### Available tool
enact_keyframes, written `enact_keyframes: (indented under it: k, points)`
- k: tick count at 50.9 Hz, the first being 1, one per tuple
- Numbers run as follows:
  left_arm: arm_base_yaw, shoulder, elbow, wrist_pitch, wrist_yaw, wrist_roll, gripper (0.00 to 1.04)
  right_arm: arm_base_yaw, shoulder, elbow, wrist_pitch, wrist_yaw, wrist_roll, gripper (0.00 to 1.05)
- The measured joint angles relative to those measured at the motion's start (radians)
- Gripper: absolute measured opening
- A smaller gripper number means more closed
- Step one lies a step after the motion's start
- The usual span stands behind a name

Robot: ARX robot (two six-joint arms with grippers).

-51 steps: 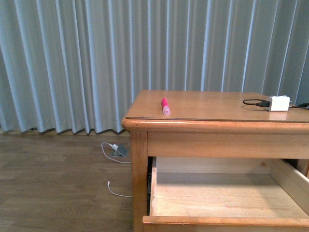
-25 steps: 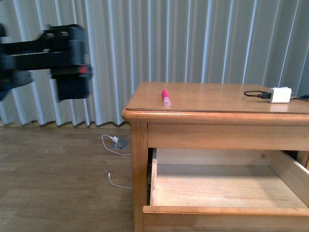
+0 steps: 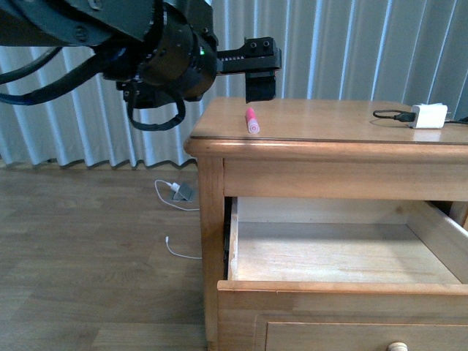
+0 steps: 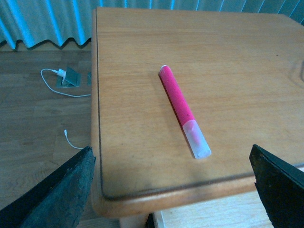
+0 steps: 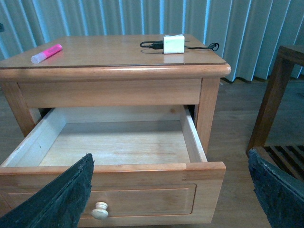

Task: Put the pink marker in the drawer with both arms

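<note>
The pink marker lies on the chest's top near its left front corner, pale cap toward the front edge. My left gripper hovers above and in front of it, open. In the left wrist view the marker lies ahead of the left gripper, between the two spread fingers, and is not touched. The drawer is pulled out and its pale inside holds nothing. In the right wrist view my right gripper is open in front of the drawer front, above its round knob. The marker lies far beyond it.
A white charger block with a black cable sits at the right of the chest's top. On the floor to the left lie a small plug and a white cable. A dark wooden stand is right of the chest. Curtains hang behind.
My left arm has swept in from the left and now hangs over the chest's top beside the marker. The front view has tilted down, showing the drawer's front.
</note>
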Motion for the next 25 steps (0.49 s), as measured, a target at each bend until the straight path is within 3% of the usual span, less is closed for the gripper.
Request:
enact_keyframes:
  k: [25]
  points:
    - [-0.021, 0.349, 0.474, -0.202, -0.002, -0.001, 0.99, 0.000, 0.000, 0.000, 0.000, 0.000, 0.000, 0.96]
